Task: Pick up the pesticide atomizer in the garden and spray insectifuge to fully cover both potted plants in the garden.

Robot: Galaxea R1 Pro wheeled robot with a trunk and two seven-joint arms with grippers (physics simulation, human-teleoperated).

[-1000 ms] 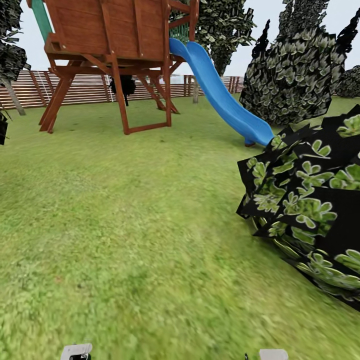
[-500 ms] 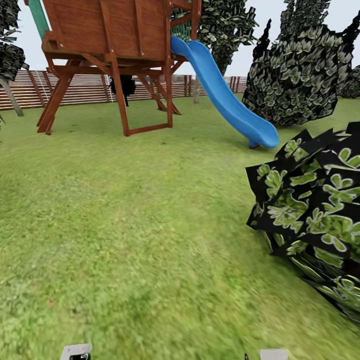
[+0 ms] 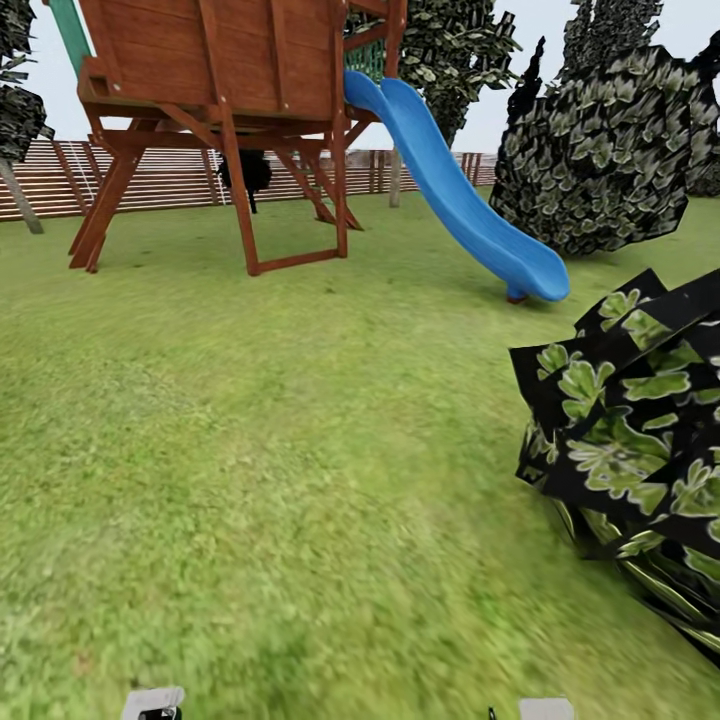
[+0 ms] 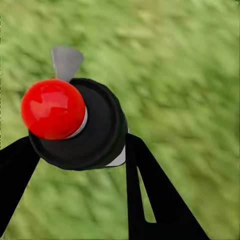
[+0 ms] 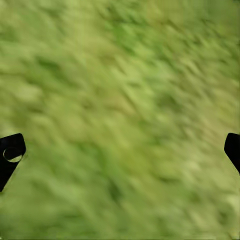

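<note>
Atomizer [image 4: 75, 125] sits pinched in the left gripper [image 4: 80, 165]; right gripper [image 5: 120, 150] spread. Nearby bush [image 3: 630, 450] risks snagging the robot.

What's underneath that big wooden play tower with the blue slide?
Under the wooden play tower lies shaded lawn between its brown legs. Behind them runs the slatted fence, with a small dark shape too far off to identify. The tower's deck hides whatever stands higher behind it.
</note>
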